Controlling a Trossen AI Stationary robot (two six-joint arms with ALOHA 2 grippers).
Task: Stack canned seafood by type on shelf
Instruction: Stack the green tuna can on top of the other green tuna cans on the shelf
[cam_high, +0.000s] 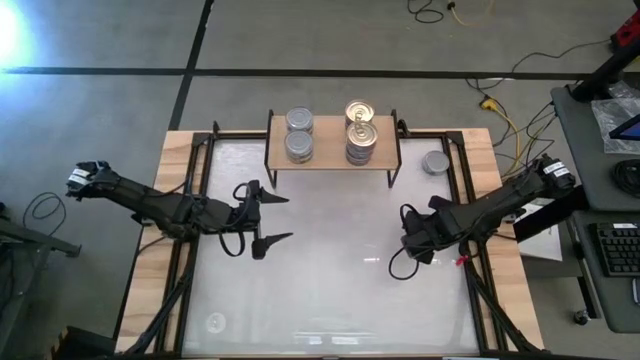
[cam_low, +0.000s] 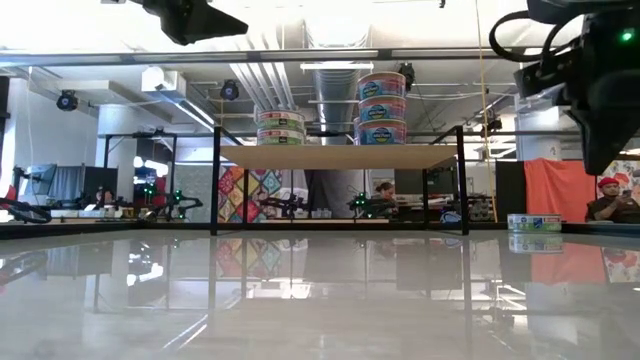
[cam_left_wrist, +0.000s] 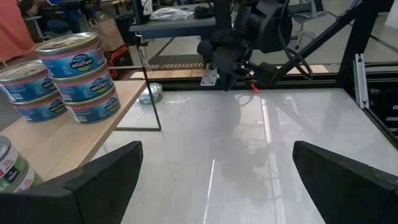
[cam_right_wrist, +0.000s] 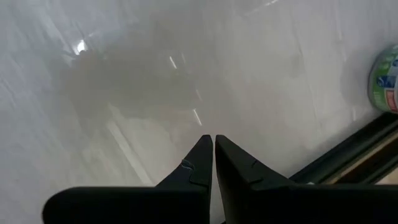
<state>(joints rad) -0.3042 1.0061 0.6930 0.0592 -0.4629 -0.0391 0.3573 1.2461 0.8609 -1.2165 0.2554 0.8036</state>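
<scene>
On shelf (cam_high: 333, 158) at table's (cam_high: 330, 290) far edge: silver-topped stack (cam_high: 299, 135) toward the left arm's side, gold-topped stack (cam_high: 360, 128) toward the right arm's side; low view shows two tins and three. One loose silver-topped tin (cam_high: 435, 162) on table just beside shelf's right end, not yet stacked. Left tool (cam_high: 272, 219) spread wide, empty, hovering mid-table, well apart from shelf. Right tool (cam_right_wrist: 213, 144) pinched closed on nothing, hovering above bare table near the loose tin. Step in hand, by judgement: fetching that last tin. Next move likely calls for opening right tool, straddling the tin, then lifting it across to the silver stack without knocking the gold one.
</scene>
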